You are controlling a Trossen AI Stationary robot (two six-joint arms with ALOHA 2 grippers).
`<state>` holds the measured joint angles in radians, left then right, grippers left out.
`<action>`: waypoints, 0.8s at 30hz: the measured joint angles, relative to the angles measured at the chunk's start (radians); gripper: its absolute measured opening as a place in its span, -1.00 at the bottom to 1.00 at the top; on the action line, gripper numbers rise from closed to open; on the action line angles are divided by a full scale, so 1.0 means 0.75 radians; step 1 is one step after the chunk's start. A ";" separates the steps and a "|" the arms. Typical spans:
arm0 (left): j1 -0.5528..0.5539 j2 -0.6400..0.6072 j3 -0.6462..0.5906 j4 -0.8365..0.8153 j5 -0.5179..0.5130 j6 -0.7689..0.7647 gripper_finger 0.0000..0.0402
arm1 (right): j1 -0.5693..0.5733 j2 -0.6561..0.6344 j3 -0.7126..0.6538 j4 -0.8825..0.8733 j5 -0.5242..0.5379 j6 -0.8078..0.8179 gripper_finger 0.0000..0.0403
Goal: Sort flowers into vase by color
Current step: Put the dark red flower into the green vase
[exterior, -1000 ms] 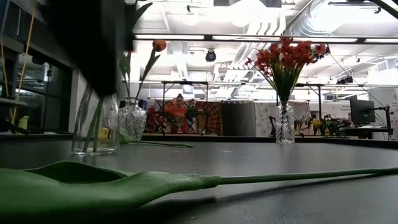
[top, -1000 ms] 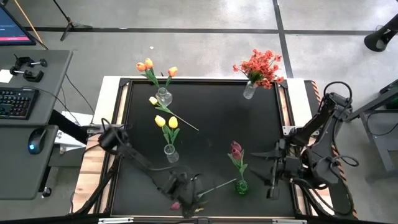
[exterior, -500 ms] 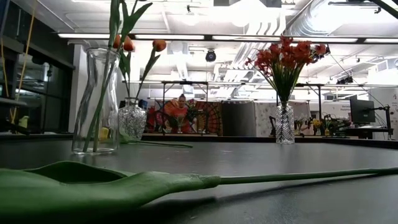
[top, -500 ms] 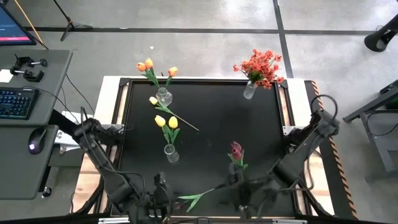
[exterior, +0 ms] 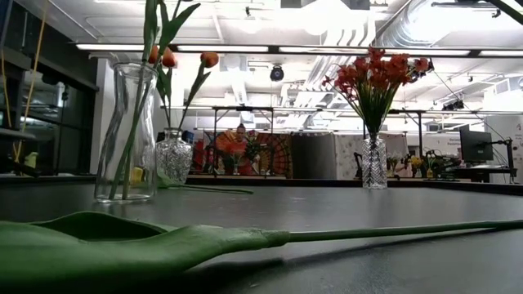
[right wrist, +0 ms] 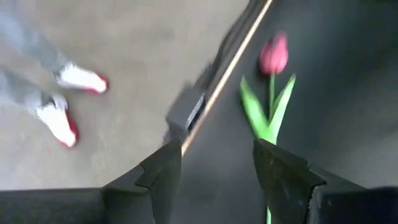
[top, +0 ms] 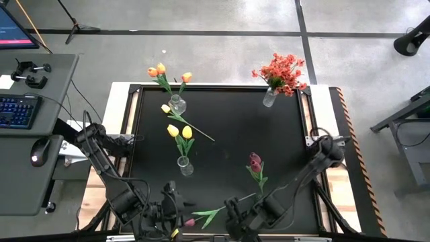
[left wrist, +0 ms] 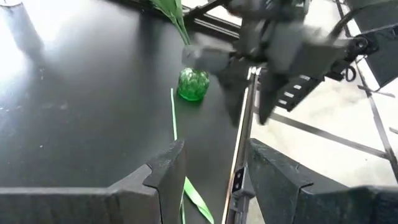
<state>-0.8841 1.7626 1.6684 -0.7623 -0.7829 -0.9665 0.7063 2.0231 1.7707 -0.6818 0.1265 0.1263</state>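
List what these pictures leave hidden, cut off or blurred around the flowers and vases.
- Green vase: in the high view the right arm covers it; only the left wrist view shows it.
- Loose pink tulip: its head is blurred in the right wrist view, and the low view's left edge cuts it off.
- Yellow tulips' vase: the low view's top edge crops the blooms.
- Right claw: the high view leaves it unclear at the table's near edge.

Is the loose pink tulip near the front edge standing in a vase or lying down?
Lying down: the pink tulip rests flat on the table.
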 joint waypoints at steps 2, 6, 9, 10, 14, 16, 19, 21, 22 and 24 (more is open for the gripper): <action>0.000 0.000 0.000 0.001 0.023 0.004 -0.24 | -0.004 0.039 -0.001 -0.014 -0.001 0.008 -0.07; 0.000 0.000 0.000 0.004 0.028 0.013 -0.24 | -0.014 0.124 -0.001 -0.018 0.000 0.042 -0.07; 0.000 0.000 0.000 0.004 0.028 0.038 -0.24 | -0.027 0.188 -0.001 -0.015 0.018 0.077 -0.07; 0.000 0.000 -0.001 0.004 0.029 0.046 -0.24 | -0.032 0.207 -0.001 -0.016 0.031 0.085 -0.07; 0.001 0.000 -0.001 0.005 0.028 0.049 -0.24 | -0.053 0.274 -0.001 -0.019 0.060 0.139 -0.07; 0.001 0.000 -0.001 0.005 0.028 0.048 -0.24 | -0.062 0.296 -0.002 -0.020 0.077 0.171 -0.07; 0.001 0.000 -0.001 0.006 0.028 0.042 -0.24 | -0.080 0.305 -0.002 -0.005 0.087 0.195 -0.07; 0.001 0.000 -0.001 0.008 0.028 0.038 -0.24 | -0.093 0.308 -0.002 0.001 0.092 0.215 -0.07; 0.001 0.000 -0.001 0.009 0.028 0.038 -0.24 | -0.101 0.311 -0.002 0.011 0.097 0.224 -0.07; 0.001 0.000 -0.001 0.012 0.024 0.038 -0.24 | -0.116 0.312 -0.002 0.021 0.097 0.250 -0.07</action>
<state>-0.8833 1.7626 1.6680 -0.7536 -0.7647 -0.9382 0.6194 2.2574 1.7695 -0.6664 0.1992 0.3138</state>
